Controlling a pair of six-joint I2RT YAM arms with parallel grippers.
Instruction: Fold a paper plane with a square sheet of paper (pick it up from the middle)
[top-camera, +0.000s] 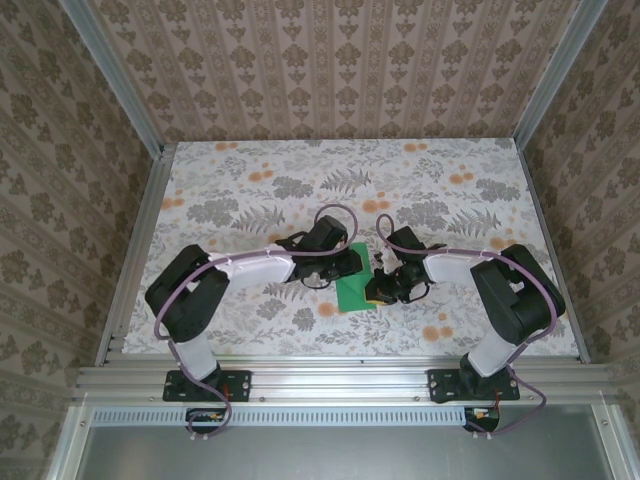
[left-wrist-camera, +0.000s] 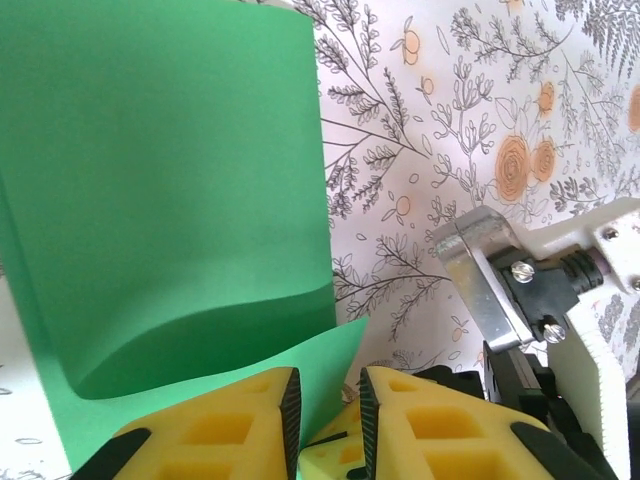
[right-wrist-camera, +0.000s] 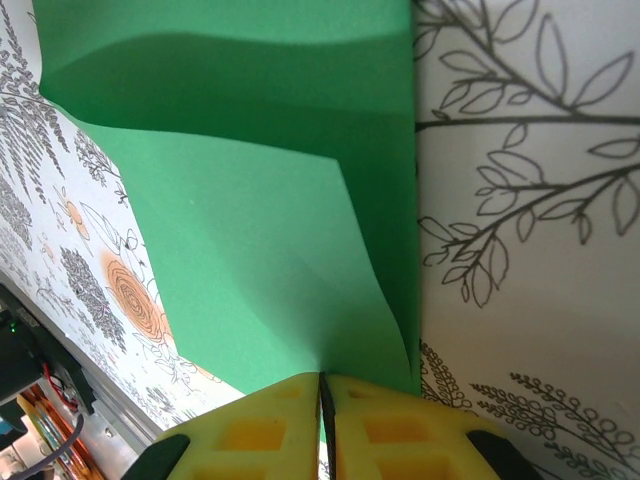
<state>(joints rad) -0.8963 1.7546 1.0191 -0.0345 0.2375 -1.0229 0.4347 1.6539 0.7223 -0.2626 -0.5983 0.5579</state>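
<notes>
Paper status: the square sheet of paper (top-camera: 355, 288) sits mid-table on the floral tabletop (top-camera: 300, 180), between both grippers, partly lifted and curling over itself. Right gripper (right-wrist-camera: 322, 385) has its pads pressed together on a paper edge, pinching it. Left gripper (left-wrist-camera: 328, 388) shows a narrow gap between its pads; a green corner pokes into the gap, not clamped. Handling guess: very light, thin, floppy, keeps any crease once squashed, likely slides on the smooth top. Best hold is probably a flat pinch at an edge or corner near the fold line, gentle, no twisting, else wrinkles or tears.
</notes>
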